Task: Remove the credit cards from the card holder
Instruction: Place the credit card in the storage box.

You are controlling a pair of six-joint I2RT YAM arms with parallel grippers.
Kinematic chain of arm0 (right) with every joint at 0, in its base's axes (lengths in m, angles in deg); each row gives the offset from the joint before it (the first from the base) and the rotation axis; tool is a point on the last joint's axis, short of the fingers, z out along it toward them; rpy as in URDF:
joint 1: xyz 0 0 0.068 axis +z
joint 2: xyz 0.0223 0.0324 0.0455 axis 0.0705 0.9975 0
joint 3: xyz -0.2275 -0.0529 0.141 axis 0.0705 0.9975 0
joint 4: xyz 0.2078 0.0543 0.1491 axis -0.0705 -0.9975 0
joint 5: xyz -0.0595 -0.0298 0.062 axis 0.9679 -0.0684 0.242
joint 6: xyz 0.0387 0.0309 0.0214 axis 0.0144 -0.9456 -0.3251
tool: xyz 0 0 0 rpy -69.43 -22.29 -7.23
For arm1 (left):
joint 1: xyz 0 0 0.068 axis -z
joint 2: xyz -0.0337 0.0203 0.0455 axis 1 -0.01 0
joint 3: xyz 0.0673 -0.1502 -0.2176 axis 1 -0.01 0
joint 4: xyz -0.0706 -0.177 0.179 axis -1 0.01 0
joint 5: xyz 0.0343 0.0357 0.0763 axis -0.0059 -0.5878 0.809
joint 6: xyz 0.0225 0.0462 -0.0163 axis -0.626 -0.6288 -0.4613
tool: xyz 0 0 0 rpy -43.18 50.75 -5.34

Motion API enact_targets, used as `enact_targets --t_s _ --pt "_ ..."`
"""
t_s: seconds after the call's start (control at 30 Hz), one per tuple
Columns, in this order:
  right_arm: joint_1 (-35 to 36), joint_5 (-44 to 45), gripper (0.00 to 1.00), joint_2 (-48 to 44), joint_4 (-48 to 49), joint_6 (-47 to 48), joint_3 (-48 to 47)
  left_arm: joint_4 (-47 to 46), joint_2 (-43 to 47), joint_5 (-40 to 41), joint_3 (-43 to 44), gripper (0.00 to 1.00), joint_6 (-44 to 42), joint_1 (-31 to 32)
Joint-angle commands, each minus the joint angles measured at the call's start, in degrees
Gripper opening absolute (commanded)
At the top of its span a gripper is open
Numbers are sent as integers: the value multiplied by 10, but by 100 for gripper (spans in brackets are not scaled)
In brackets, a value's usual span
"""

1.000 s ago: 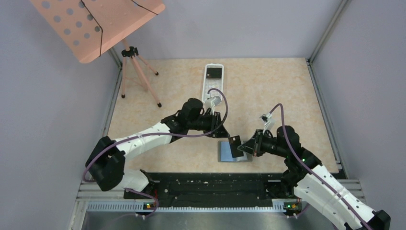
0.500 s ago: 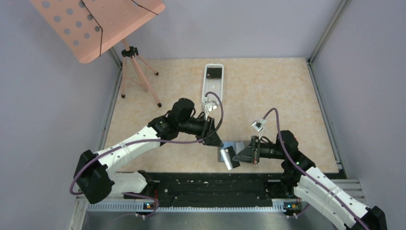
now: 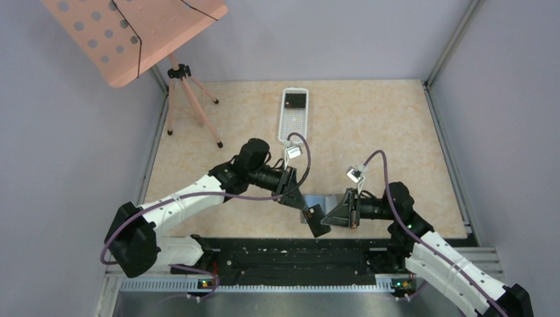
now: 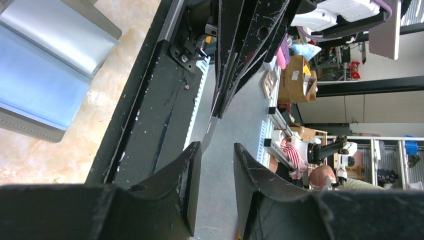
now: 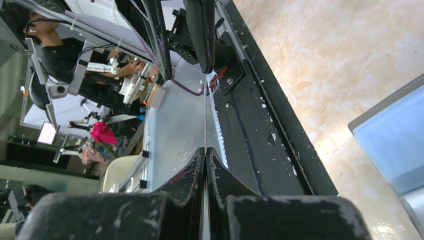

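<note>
R gripper pinches a card edge-on over the table's front edge. L gripper has fingers apart, empty, just off the card's free end. Card looks thin, stiff, light, prob. slick; grip flat faces nr a short edge. Holder lies open just beyond.

The bench is a pale, beige-mottled top filling the middle of the overhead frame, walled in grey on three sides. A black strip runs along its lower edge. The card holder lies open and flat on it at lower centre, close to that strip, blue-grey pockets upward. A white perforated basket lies lengthwise at upper centre, well apart from the holder. At upper left the pink legs of a tripod stand on the bench.
</note>
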Motion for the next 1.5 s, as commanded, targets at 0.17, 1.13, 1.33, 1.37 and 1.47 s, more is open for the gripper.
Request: enact_targets --t_s 0.17,1.13,1.33,1.37,1.47 --pt "-6 -1 0 15 59 -6 -6 -22 -21 -35 2 34 -12 1" --pt "-6 -27 0 13 57 -28 5 34 -46 -19 40 37 -56 0" --pt "-6 -22 0 18 61 -27 4 19 -39 -32 34 34 -41 -1" --pt "-6 -20 0 20 61 -28 3 19 -39 -34 32 33 -41 -1" --pt "-6 -18 0 25 65 -28 1 22 -41 -38 29 28 -43 0"
